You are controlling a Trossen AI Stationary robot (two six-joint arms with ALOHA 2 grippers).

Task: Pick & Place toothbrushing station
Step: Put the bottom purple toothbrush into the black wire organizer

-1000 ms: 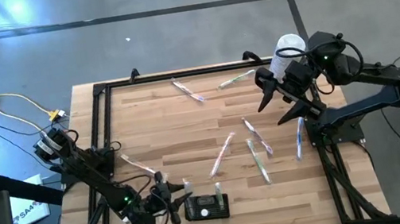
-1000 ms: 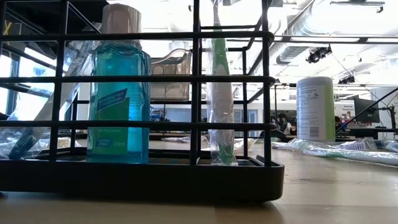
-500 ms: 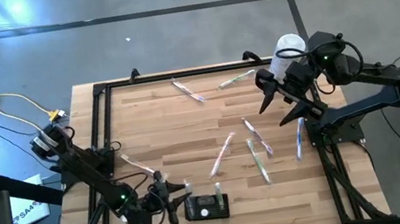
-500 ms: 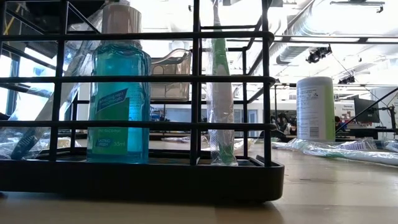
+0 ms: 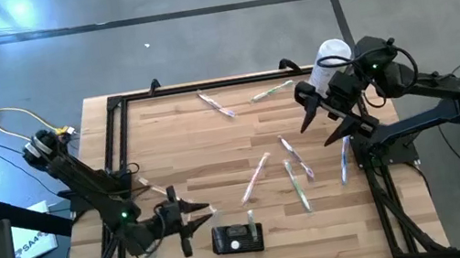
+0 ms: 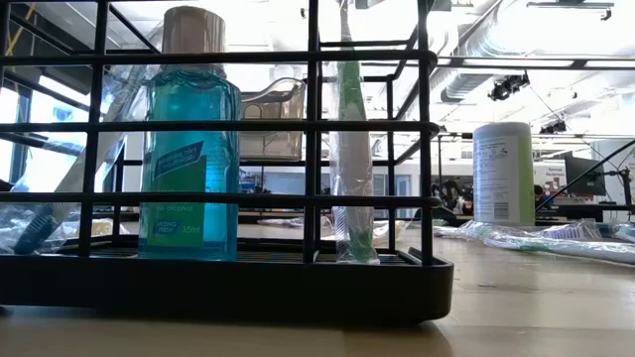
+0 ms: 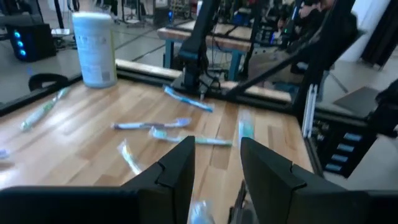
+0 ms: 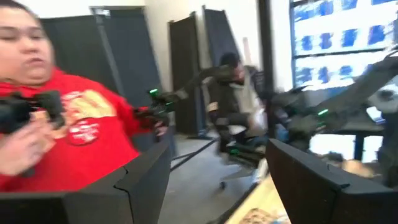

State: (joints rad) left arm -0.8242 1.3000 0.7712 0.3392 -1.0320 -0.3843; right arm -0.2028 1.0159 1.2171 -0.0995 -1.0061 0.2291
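I have the left gripper (image 5: 192, 225) hovering well above the near left part of the tabletop (image 5: 215, 150), its fingers standing apart with nothing between them, as the left wrist view confirms. Just beside it, toward the right along the near edge, sits the toothbrushing station (image 5: 237, 238); the two are close but apart. The station's long axis runs left to right across the tabletop, roughly in line with the direction my left gripper points.

The right gripper (image 5: 325, 123) is held up near the far right corner, fingers spread and empty, well apart from the station. I judge the left arm the nearer by far, so any move on the station falls to it.

Materials as inspected:
- The station is a low black tray with a thin black wire cage rising from it, rigid and boxy.
- Inside stand a clear bottle of blue-green liquid (image 6: 190, 149) and an upright toothbrush (image 6: 352, 149) in clear wrap.
- Loose wrapped toothbrushes (image 5: 255, 179) lie scattered across the middle of the tabletop, slender and glossy.
- A tall white cylindrical container (image 5: 330, 61) stands at the far right corner.
- The tabletop is pale wood in planked strips, bounded by a black metal frame.
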